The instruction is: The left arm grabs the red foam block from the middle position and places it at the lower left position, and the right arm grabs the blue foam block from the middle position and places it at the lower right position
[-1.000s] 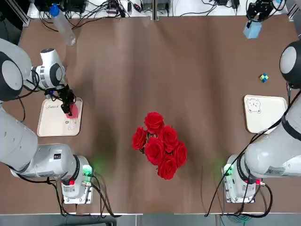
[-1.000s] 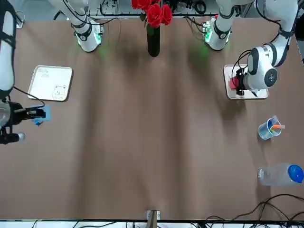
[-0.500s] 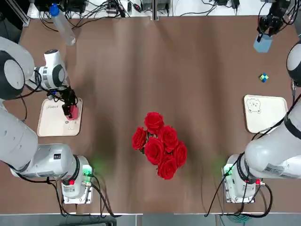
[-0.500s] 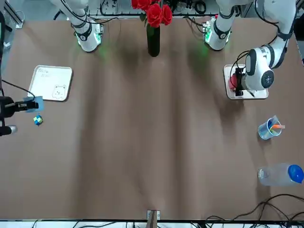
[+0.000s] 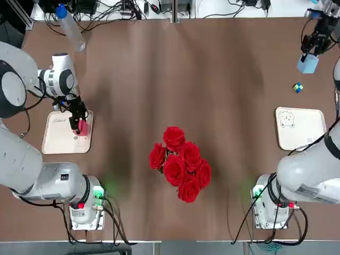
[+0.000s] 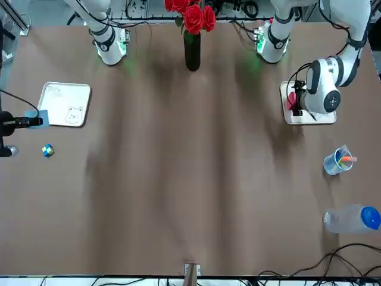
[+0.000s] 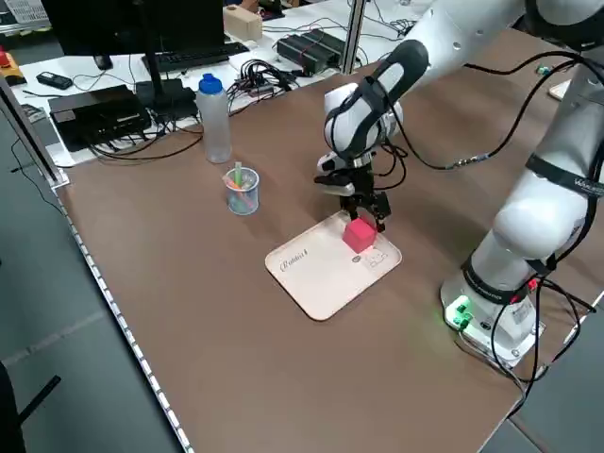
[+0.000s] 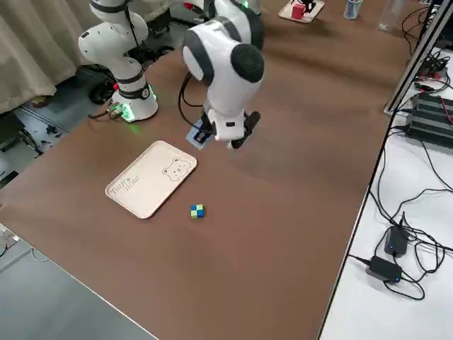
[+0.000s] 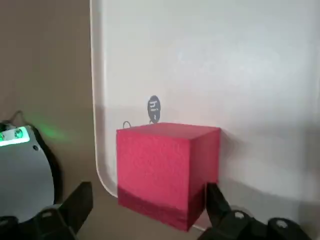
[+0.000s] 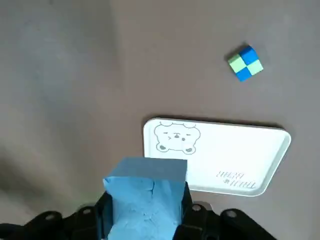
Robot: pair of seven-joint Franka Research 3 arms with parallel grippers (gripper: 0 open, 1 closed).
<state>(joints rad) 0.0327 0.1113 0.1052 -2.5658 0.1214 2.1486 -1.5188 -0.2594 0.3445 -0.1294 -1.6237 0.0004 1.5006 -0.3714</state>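
Note:
The red foam block rests on the white tray at the lower left, close to the tray's edge. My left gripper hangs over it, open, with a finger on either side of the block and a gap showing on one side. My right gripper is at the far right of the table, shut on the blue foam block. It holds the block in the air beyond the second white tray, whose bear drawing shows past the block.
A vase of red roses stands near the robot's side at the middle. A small blue-green cube lies just past the right tray. A water bottle and a cup of pens stand at the far left.
The left gripper has opened and let go of the red block on the left tray. The right gripper has carried the blue block rightward and nearer the right tray.

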